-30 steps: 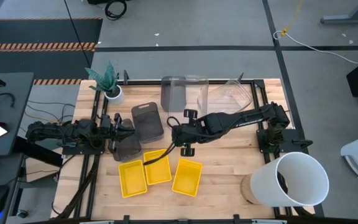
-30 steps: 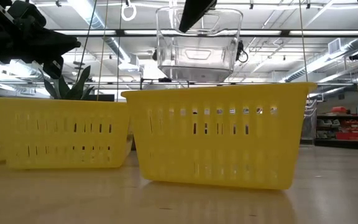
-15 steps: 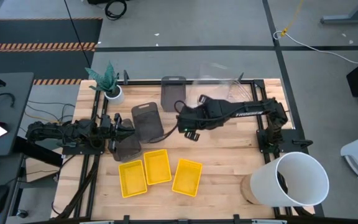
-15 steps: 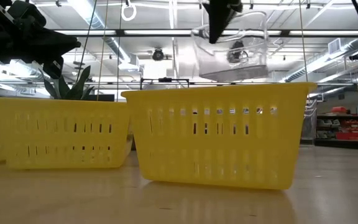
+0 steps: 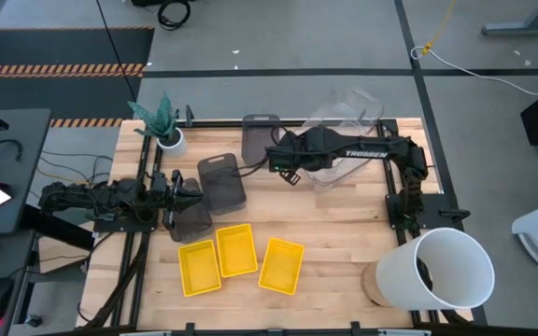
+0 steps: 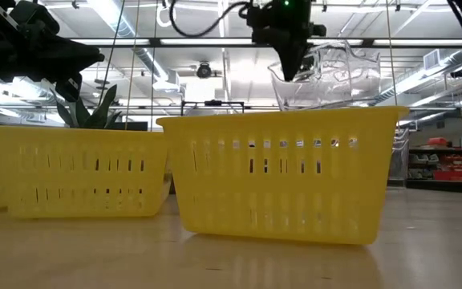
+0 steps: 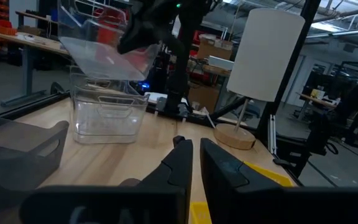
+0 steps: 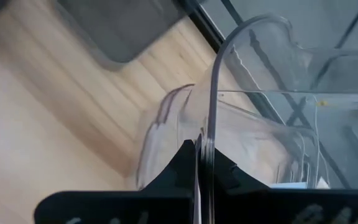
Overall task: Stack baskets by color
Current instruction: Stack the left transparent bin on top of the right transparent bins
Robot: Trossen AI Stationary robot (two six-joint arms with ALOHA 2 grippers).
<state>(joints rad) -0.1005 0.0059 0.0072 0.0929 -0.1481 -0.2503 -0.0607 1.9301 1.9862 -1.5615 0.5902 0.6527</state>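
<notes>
Looking down from above, you see the right gripper [image 5: 299, 161] in the upper middle of the frame, its jaws shut on the rim of a clear basket [image 5: 344, 112], which it holds tilted in the air. Under it, a second clear basket [image 5: 339, 173] rests on the table [image 5: 344, 243]. In the right wrist view the thin clear wall [image 8: 211, 93] runs straight between the two dark fingers [image 8: 182, 163].

The left gripper [image 5: 183, 194] lies at the left of the frame, beside a grey basket [image 5: 192, 222]; its jaws stand narrow, almost together, and you cannot tell if they touch the basket. Two more grey baskets [image 5: 222, 182] [image 5: 259, 138] sit further up. Three yellow baskets [image 5: 237, 250] lie in a row in the lower middle, side by side, not stacked.
</notes>
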